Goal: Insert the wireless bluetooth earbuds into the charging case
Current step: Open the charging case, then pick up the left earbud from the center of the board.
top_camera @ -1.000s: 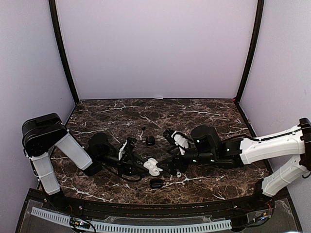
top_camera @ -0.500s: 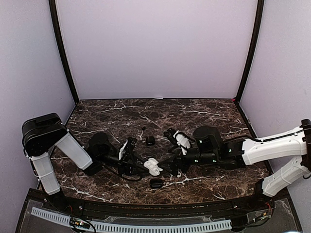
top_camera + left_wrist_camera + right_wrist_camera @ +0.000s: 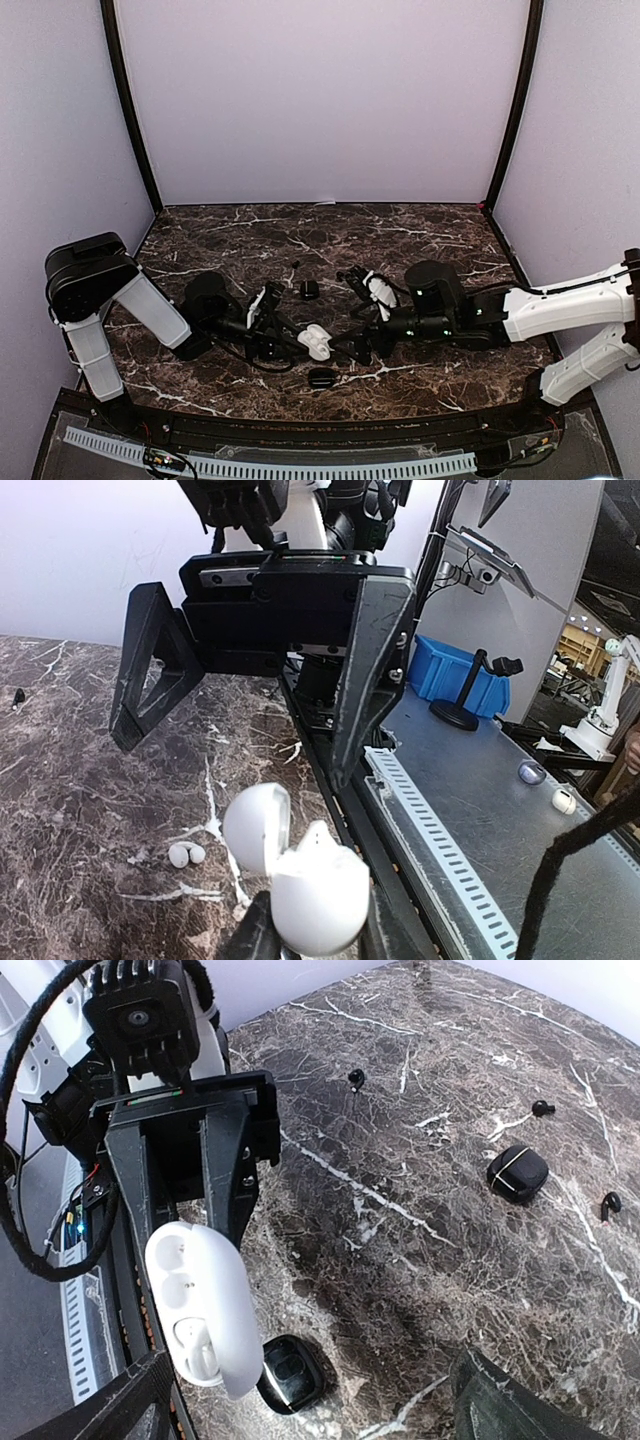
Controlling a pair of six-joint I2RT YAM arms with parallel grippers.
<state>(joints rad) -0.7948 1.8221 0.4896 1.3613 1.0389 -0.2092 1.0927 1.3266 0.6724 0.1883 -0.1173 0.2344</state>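
Observation:
My left gripper (image 3: 303, 345) is shut on the base of a white charging case (image 3: 317, 343), lid open. In the right wrist view the case (image 3: 200, 1305) shows one white earbud (image 3: 196, 1346) seated in a well and another well bare. A second white earbud (image 3: 186, 855) lies on the marble beside the case (image 3: 312, 888) in the left wrist view. My right gripper (image 3: 347, 350) stands open just right of the case, holding nothing; its fingers (image 3: 368, 670) face the left wrist camera. Small black buds (image 3: 356, 1077) (image 3: 542, 1108) (image 3: 610, 1201) lie scattered farther back.
A closed black case (image 3: 290, 1372) (image 3: 321, 378) lies on the marble just in front of the white case. A closed black case (image 3: 517, 1173) (image 3: 308, 290) sits behind it. The table's front rail (image 3: 440, 850) runs close by the left gripper.
My right arm has drawn back a little to the right, away from the white case, and its jaws have spread slightly wider. The left gripper and case have stayed put.

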